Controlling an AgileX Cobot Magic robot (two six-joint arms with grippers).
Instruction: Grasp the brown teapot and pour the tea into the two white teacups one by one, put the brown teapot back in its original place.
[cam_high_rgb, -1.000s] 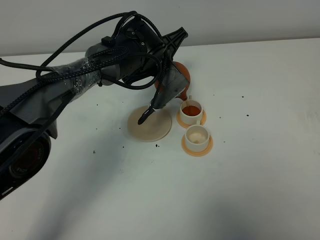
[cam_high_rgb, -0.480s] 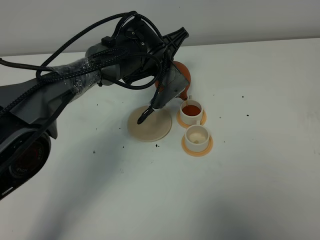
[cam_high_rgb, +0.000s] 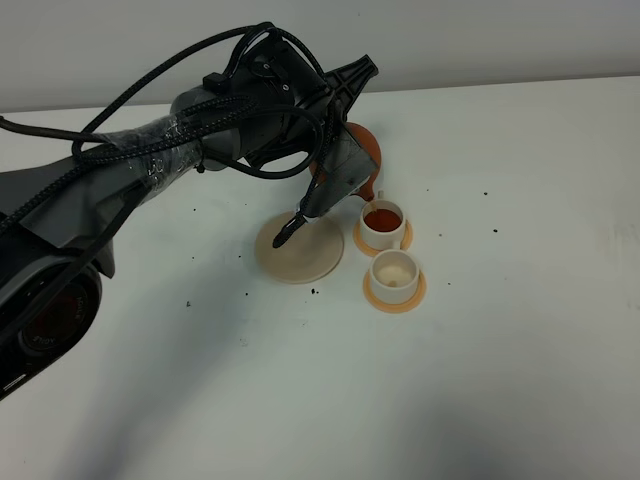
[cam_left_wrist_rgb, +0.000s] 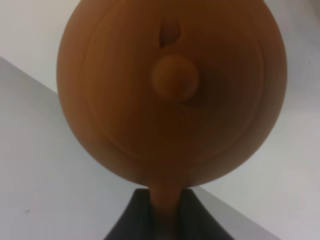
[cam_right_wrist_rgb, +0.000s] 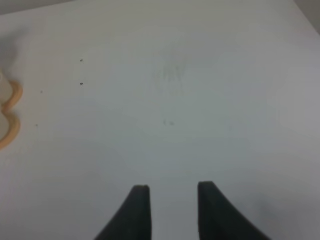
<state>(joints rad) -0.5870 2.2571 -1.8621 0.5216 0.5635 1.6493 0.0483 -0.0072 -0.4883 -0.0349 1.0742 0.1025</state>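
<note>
**Far cup may overflow**

Near the far edge of the table (cam_high_rgb: 520, 350), my left hand (cam_left_wrist_rgb: 165, 225) is clamped on the handle of the teapot (cam_high_rgb: 362, 150). The pot is tipped, spout over the far cup (cam_high_rgb: 382, 220). My right hand (cam_right_wrist_rgb: 170, 210) hangs parted and empty. The saucer (cam_high_rgb: 300, 255) is bare. The far cup looks full, so more tilt could spill it. The near cup (cam_high_rgb: 394, 272) is empty and just beside it, so a careless swing could knock it.

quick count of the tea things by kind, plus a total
brown teapot: 1
white teacups: 2
orange coasters: 2
cream saucer: 1
total: 6
</note>
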